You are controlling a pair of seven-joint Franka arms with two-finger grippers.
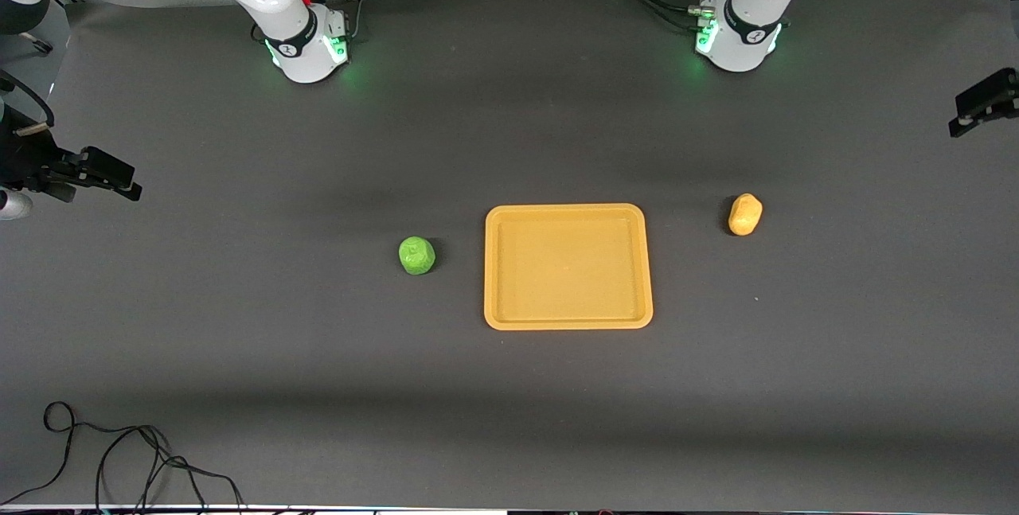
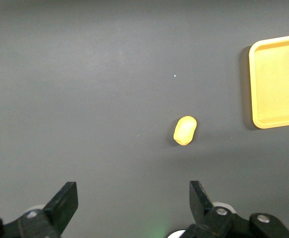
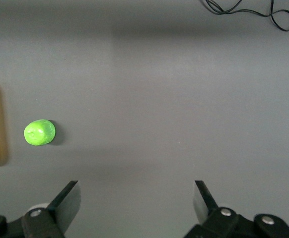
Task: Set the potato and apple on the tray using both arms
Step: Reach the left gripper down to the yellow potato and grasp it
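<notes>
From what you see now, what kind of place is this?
Probably a robot test bench: a dark mat-covered table, two arms' green-lit bases at its edge, side-mounted cameras, and only a tray, an apple and a potato laid out.

No readable text, label or number shows anywhere.

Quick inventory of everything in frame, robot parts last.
tray: 1, orange-yellow, mid-table, nothing on it.
apple: 1, bright green, on the table beside the tray, toward the right arm's end.
potato: 1, yellow-orange, on the table beside the tray, toward the left arm's end, slightly farther from the front camera than the apple.
cable: 1, black, looped on the table near the front camera, toward the right arm's end.
left gripper: 1, black, open, up over the table short of the potato.
right gripper: 1, black, open, over bare table.
</notes>
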